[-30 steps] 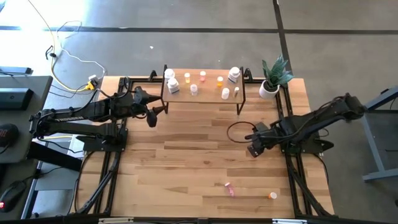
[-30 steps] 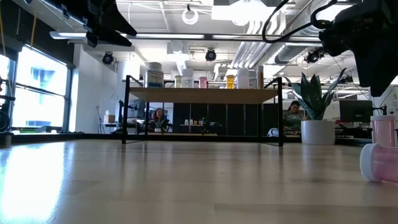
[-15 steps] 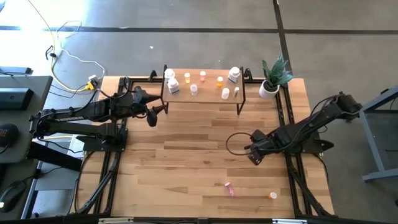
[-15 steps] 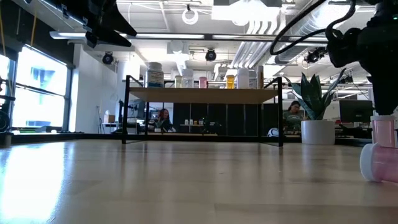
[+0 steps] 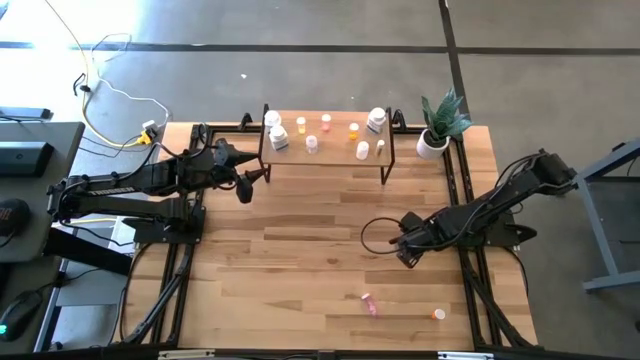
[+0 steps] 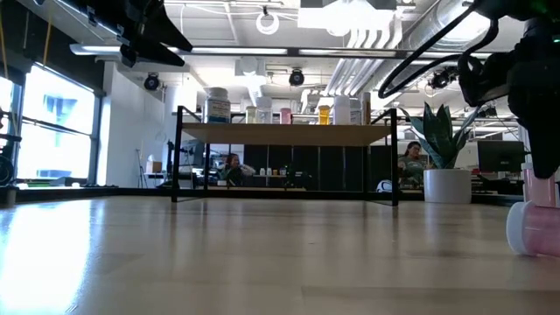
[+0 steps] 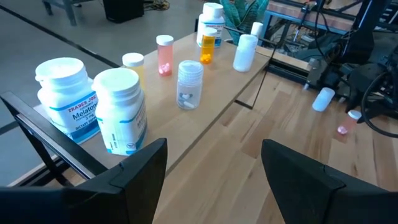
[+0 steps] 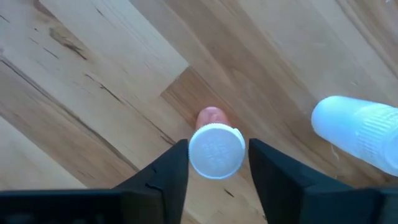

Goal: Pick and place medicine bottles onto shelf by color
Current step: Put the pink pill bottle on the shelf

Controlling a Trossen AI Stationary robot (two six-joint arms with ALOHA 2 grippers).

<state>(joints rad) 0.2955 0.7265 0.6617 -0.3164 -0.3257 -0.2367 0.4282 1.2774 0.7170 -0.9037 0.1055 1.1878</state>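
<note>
The shelf (image 5: pixel 325 152) stands at the table's far edge and carries several white, pink and orange bottles (image 7: pixel 118 112). My right gripper (image 5: pixel 401 256) is open above mid-table on the right. It points down, with its fingers on either side of the white cap of an upright pink bottle (image 8: pixel 216 150), which also shows in the low view (image 6: pixel 542 187). A white bottle (image 8: pixel 357 137) stands upright close by. My left gripper (image 7: pixel 214 168) is open and empty, hovering beside the shelf's left end (image 5: pixel 257 177). My right gripper's fingers (image 8: pixel 169 167) come from above and stand close on either side of the pink bottle's white cap (image 8: pixel 216 150). I cannot tell whether they touch it. The bottle stands upright on the table.
A pink bottle (image 5: pixel 369 304) and an orange bottle (image 5: pixel 438 314) lie near the table's near edge on the right. A white plant pot (image 5: pixel 432 144) stands at the shelf's right end. A cable loop (image 5: pixel 378 232) hangs by my right gripper. Bare wood lies between the arms.
My right gripper has come down over the upright pink bottle, which has stayed in place.
</note>
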